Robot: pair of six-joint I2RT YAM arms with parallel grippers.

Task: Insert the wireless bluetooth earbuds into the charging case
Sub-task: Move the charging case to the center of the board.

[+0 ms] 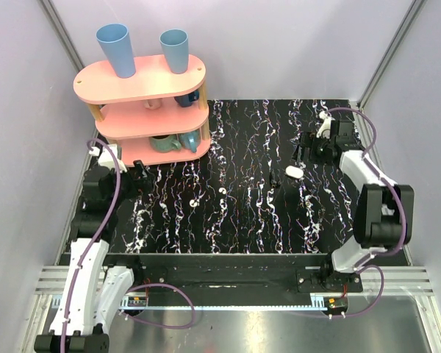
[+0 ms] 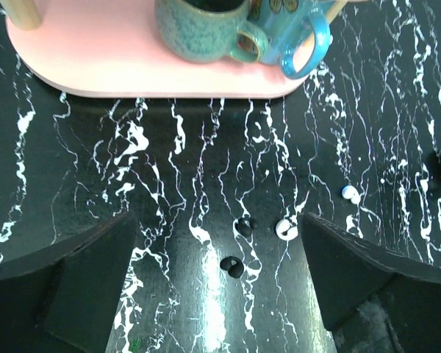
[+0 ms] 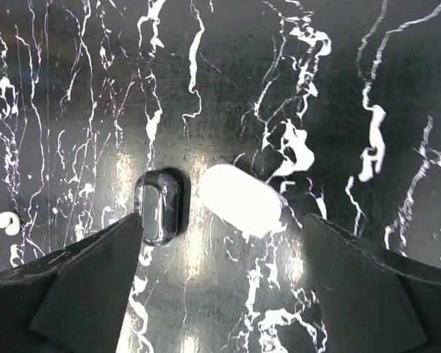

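Nearest me in the overhead view are both arm bases, bolted at the table's (image 1: pixel 228 243) near edge. My left arm runs up the left side with its elbow folded. The left gripper (image 2: pixel 219 246) points down at the black marbled top just in front of the pink shelf (image 2: pixel 125 62), jaws spread wide and empty. One earbud (image 2: pixel 285 229) lies on the table just inside the right-hand finger, and the second earbud (image 2: pixel 350 194) lies beyond it, further right. My right arm reaches up the far right side and bends inward. The right gripper (image 3: pixel 224 228) hangs over the charging case (image 3: pixel 240 199), jaws wide, gripping nothing. That case lies flat on the tabletop beside a dark glossy oval piece (image 3: pixel 158 206).
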